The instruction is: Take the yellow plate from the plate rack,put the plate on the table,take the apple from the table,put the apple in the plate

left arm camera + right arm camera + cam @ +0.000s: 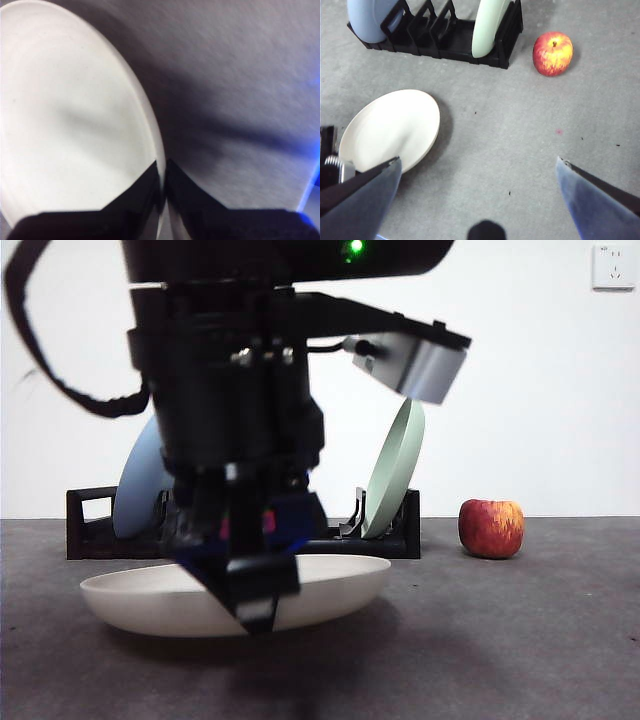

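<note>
The matte cream yellow plate [330,585] is held low at centre-left of the front view just above the mottled grey table [520,640], its rim pinched between the nearly closed jaws of the left gripper [163,177]. Behind stands the black plastic plate rack [90,525], with the streaky red apple [491,528] at right. The right gripper [477,172] hangs wide open, empty.

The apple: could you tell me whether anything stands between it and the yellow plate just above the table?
Nothing visible does. The apple sits beside the plate rack, and only bare table lies between it and the yellow plate, whose rim the left gripper grips.
</note>
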